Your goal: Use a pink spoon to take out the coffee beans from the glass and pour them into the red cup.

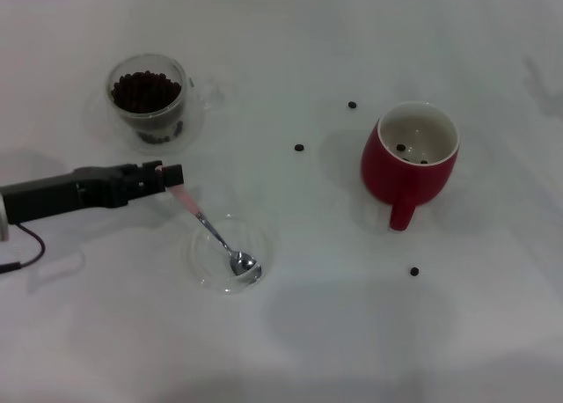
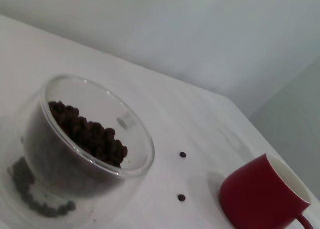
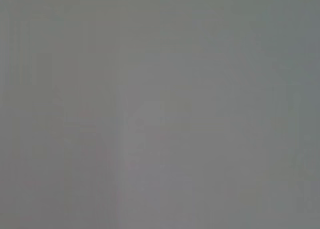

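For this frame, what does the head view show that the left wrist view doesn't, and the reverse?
Only the head view shows the left gripper at the pink spoon, whose bowl rests in a flat clear dish, a few coffee beans inside the red cup, and a stray bean near its handle.

Only the left wrist view shows much of the wall behind the table, plus the glass up close.

Both share the glass with its coffee beans, the red cup, and two loose beans between them. The right arm appears in neither.

I saw a plain white worktop (image 1: 290, 350) under soft, even light, faint shadows lying on it. Beyond its far edge stood a pale grey wall (image 2: 190, 34), bare and featureless.
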Action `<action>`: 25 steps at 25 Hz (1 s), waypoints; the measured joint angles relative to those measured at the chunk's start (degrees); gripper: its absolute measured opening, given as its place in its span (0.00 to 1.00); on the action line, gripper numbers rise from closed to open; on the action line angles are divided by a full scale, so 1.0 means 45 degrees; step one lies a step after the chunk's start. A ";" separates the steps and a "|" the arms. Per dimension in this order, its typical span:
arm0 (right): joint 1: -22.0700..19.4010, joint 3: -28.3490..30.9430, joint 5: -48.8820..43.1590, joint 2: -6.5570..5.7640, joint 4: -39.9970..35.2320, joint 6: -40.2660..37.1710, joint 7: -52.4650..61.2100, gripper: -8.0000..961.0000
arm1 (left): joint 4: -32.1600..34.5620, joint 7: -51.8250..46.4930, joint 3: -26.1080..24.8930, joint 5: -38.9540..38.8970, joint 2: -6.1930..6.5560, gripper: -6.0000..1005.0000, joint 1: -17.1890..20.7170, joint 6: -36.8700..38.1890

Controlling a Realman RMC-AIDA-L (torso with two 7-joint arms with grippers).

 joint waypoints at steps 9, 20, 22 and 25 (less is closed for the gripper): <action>0.0017 0.0072 0.0016 -0.0004 -0.0063 -0.0193 0.0043 0.73 | 0.0049 0.0746 -0.0596 -0.0033 0.0221 0.54 -0.0377 0.0009; -0.0032 0.0022 0.0190 -0.0004 0.0548 -0.2231 0.0043 0.73 | 0.2006 0.4410 -0.2315 -0.0968 -0.0277 0.54 0.0038 0.0822; -0.0073 0.0053 0.0219 -0.0004 0.0729 -0.2739 0.0061 0.73 | 0.2287 0.5298 -0.2853 -0.1455 -0.0398 0.54 0.0214 0.0978; -0.0163 0.0075 0.0313 -0.0004 0.0834 -0.3100 0.0081 0.73 | 0.2652 0.6028 -0.3975 -0.2045 -0.0450 0.54 0.0462 0.0996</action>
